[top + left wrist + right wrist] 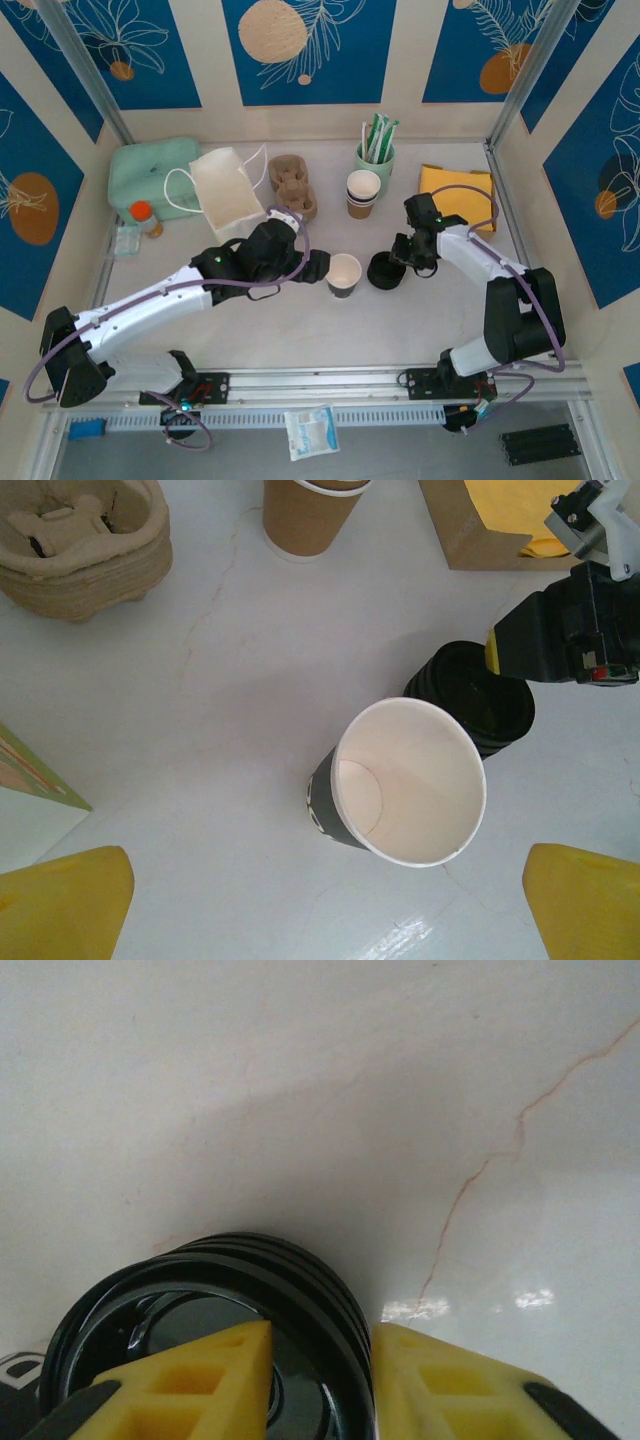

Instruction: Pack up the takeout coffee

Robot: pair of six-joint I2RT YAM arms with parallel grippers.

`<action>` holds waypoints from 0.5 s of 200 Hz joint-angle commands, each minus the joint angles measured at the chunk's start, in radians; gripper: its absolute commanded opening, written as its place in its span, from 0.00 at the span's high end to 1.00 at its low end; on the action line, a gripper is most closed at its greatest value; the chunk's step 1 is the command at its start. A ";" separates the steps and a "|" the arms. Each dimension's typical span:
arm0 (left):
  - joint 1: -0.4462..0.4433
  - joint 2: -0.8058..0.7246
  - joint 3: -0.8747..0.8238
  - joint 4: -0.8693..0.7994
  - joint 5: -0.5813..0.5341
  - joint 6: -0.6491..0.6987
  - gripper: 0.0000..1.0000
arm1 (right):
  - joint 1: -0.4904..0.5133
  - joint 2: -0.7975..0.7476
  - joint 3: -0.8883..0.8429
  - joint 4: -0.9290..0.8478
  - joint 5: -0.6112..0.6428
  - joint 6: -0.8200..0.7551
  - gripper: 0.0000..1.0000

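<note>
Two grippers hang over mid-table. The left gripper (316, 268) has its yellow fingers (62, 905) spread wide and touching nothing. The small lidless paper cup (408, 780), dark outside and white inside, stands upright just ahead, between them (nothing shows inside it from the wrist view). Just to the right of the cup sits a short stack of round black plastic lids (383, 272). The right gripper (320, 1338) is drawn narrow on that stack's rim, one finger inside and one outside. Farther back stand a nested stack of brown-and-white paper cups (363, 193), a moulded cardboard cup carrier (293, 186), a white paper bag with handles (226, 192) and a green cup of stirrers (375, 155). A brown box of yellow napkins (456, 188) lies far right.
</note>
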 commanded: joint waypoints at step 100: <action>-0.012 0.009 0.014 0.016 0.008 -0.010 0.01 | -0.113 0.003 0.051 0.014 -0.028 -0.011 0.75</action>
